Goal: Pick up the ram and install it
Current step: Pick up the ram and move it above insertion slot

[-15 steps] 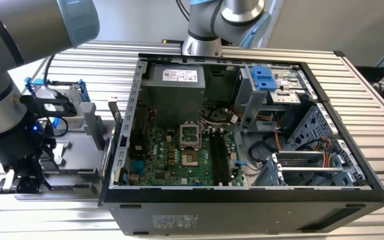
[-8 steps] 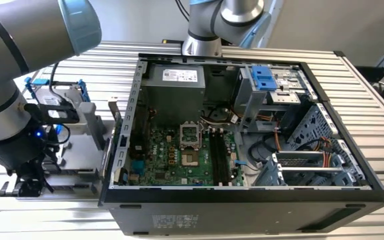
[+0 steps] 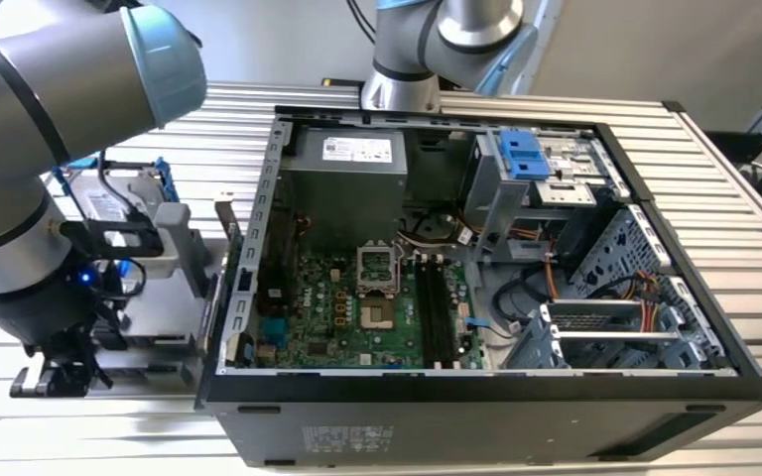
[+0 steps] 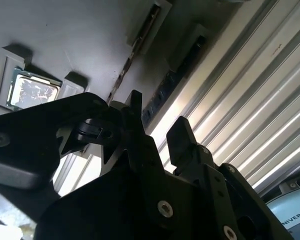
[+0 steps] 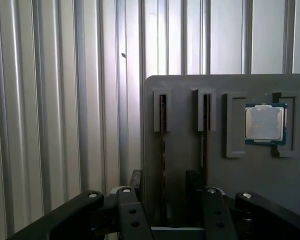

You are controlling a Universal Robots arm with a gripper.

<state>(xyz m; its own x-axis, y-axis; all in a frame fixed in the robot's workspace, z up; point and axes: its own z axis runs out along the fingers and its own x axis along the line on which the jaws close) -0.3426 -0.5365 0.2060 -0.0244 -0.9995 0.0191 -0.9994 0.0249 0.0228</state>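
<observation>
A: Status of the gripper?

B: Jaws apart, one finger on each side of the ram, which stands on edge in a slot of the grey holder block. I cannot tell if either finger touches it. A second slot just beside it looks loaded too. In the exterior view this all sits at lower left, outside the open computer case.

A: Risks?

B: Judgement only:
- The stick is thin. If the jaws close off-centre or skewed, it could tilt in the slot and jam against the slot wall on the lift.
- The inner finger stands between the two slots, so it could knock the neighbouring stick.
- A hard squeeze falls on the flat faces, where chips may sit.
- The motherboard slots are narrow and long, so a stick gripped crooked would probably not seat.

A: Materials?

B:
- Ram: long, flat, dark, rigid board, seen edge-on.
- Holder: matte grey, smooth, with raised rims around its recesses.
- One recess holds a square silver plate, shiny and scuffed.
- Fingers: black, hard, angular.
- Worktop: ribbed bright metal, reflective.
</observation>
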